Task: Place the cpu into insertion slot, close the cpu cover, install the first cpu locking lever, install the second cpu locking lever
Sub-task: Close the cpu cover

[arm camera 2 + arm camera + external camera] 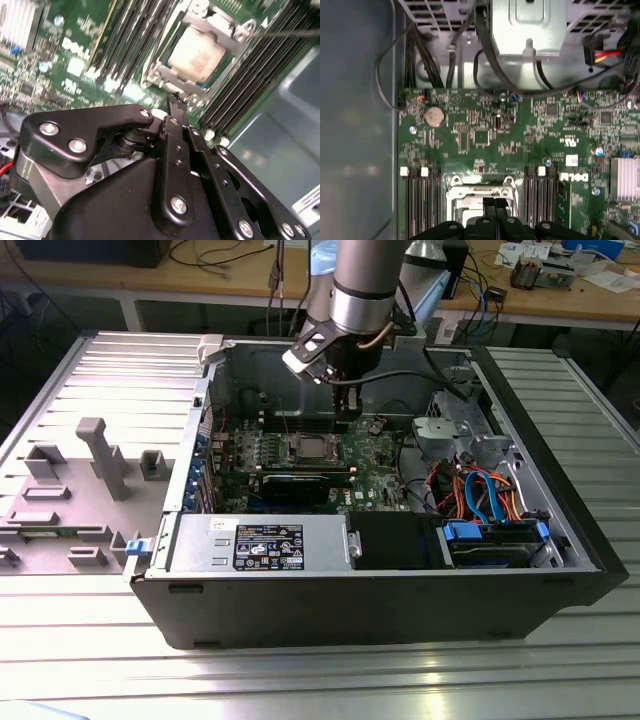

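Note:
The cpu (196, 54) lies pale and silvery in the insertion slot (310, 448) on the green motherboard. The cpu cover (223, 29) lies flat around it as a silvery frame. A thin rod (290, 33) runs off from the socket's corner. My gripper (345, 400) hangs just above the board beside the socket, in the exterior view to its right. Its black fingers are shut with nothing between them. In the second wrist view the gripper (175, 106) ends at the cover's edge. The first wrist view shows the gripper (495, 203) over the socket frame (480, 189).
Black memory slots (250, 75) flank the socket on both sides. A grey power-supply box (260, 543) sits along the case's front, with a drive cage and coloured cables (480, 495) at the exterior view's right. A heatsink (624, 177) and a coin battery (434, 116) stand on the board.

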